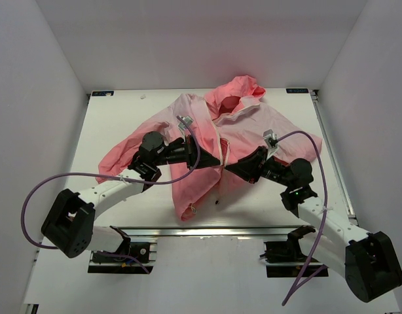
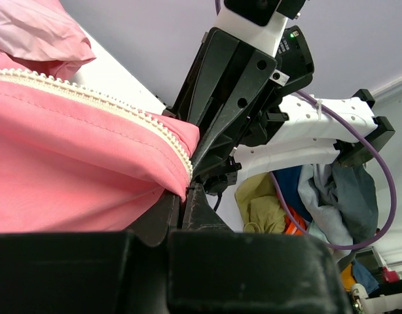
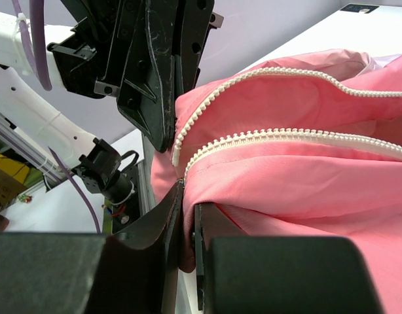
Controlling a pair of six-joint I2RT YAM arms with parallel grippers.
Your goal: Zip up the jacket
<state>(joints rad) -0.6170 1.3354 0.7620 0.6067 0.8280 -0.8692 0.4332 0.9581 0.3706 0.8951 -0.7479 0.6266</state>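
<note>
The pink jacket lies spread on the white table, hood toward the back, its front unzipped. My left gripper and right gripper meet tip to tip at the front opening, lifting the fabric. In the left wrist view the left gripper is shut on the corner of one front edge, just below its white zipper teeth. The right gripper is shut on a fold of the other edge, with both rows of zipper teeth running away from it. The slider is not visible.
White walls enclose the table on three sides. A metal rail runs along the near edge between the arm bases. Purple cables loop from both arms. A pile of other clothes lies beyond the table.
</note>
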